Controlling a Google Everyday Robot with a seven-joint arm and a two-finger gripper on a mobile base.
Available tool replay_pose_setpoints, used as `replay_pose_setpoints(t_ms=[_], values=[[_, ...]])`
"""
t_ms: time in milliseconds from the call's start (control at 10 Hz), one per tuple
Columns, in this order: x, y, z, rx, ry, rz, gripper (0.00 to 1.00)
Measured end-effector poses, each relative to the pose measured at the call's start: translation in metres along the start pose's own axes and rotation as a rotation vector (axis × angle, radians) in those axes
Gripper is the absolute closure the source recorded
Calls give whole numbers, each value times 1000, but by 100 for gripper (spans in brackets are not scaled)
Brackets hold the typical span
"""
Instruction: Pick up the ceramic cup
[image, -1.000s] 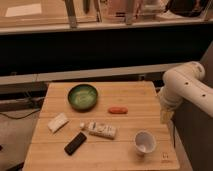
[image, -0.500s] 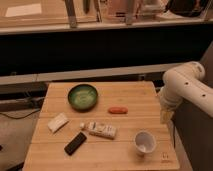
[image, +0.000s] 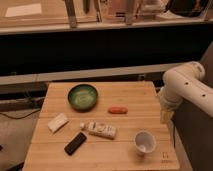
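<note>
Nothing has changed in the last second, and all things keep their places. The green bowl (image: 82, 96) sits on the worktop (image: 135, 97). The ceramic cup (image: 144, 142) stands upright, well to the right of the bowl and nearer the camera, untouched. The tool (image: 166, 115) hangs farther right of the bowl, at the worktop's edge. Whether it is wide or narrow cannot be told. The approach seems not yet begun.
</note>
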Motion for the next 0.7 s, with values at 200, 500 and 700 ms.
replay_pose_setpoints(t_ms=[200,500,700], values=[[0,0,0,0,0,0,20],[0,0,0,0,0,0,20],[-2,4,1,-2,2,-15,20]])
